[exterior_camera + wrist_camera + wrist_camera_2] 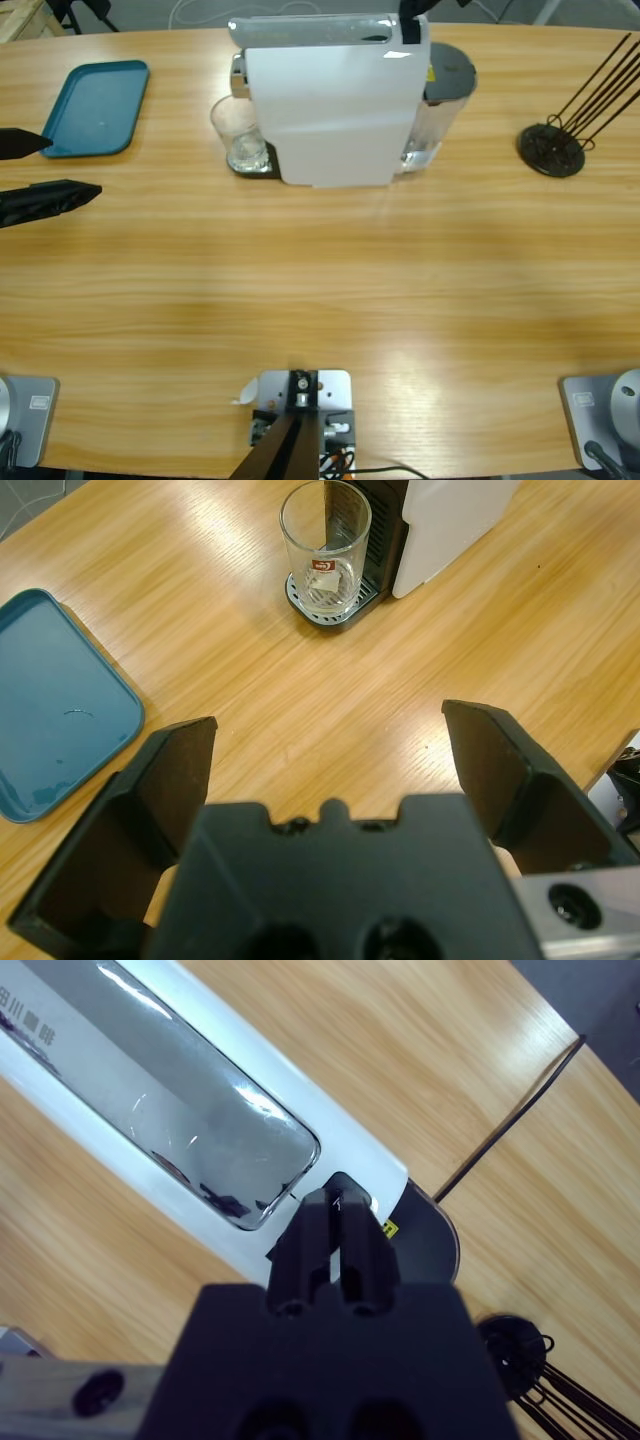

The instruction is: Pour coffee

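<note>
R gripper (335,1210) hides coffee machine (150,1110) top.

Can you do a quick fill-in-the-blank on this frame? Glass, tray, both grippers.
1. The glass stands on the drip tray of the white ____.
2. The left gripper has its fingers ____, with nothing between them.
3. The flat tray lying on the table is ____ in colour.
4. The right gripper, fingers together, is over the machine's ____ side.

Missing words: coffee machine; open; teal; top
</note>
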You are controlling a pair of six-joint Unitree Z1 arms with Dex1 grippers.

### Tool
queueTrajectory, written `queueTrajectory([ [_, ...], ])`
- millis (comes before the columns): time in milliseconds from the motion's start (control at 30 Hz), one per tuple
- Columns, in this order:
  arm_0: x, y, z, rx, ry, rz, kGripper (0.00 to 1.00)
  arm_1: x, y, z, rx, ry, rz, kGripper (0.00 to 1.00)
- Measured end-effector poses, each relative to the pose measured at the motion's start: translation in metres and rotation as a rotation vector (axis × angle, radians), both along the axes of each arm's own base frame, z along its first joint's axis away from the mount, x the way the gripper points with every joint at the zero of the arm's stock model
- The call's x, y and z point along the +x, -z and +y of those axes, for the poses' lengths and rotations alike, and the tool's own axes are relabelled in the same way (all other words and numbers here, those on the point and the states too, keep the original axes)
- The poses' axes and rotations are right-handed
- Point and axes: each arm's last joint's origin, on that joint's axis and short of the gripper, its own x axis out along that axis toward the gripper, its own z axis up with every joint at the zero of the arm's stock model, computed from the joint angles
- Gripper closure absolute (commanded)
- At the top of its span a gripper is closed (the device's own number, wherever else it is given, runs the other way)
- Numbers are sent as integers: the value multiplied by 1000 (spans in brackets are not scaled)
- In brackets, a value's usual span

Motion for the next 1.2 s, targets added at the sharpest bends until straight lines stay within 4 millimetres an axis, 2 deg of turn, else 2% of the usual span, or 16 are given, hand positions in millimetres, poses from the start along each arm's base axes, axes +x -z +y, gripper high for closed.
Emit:
queueTrajectory([
  [300, 0, 0, 0, 1, 0, 1, 9, -10, 3, -7, 13, 5, -12, 1000],
  [333, 0, 0, 0, 1, 0, 1, 9, -10, 2, -7, 16, 6, -13, 909],
  [367, 0, 0, 0, 1, 0, 1, 9, -10, 2, -7, 17, 8, -14, 385],
  [400, 0, 0, 0, 2, 0, 2, 9, -10, 2, -8, 18, 8, -15, 119],
  [433, 0, 0, 0, 2, 0, 2, 9, -11, 1, -8, 19, 8, -17, 32],
  [500, 0, 0, 0, 2, 0, 2, 4, -11, -2, -8, 22, 8, -19, 0],
  [767, 0, 0, 0, 2, 0, 2, 4, -20, -26, -11, 24, -57, 21, 0],
  [1200, 0, 0, 0, 1, 0, 1, 4, -23, -21, -12, 10, -68, 63, 0],
])
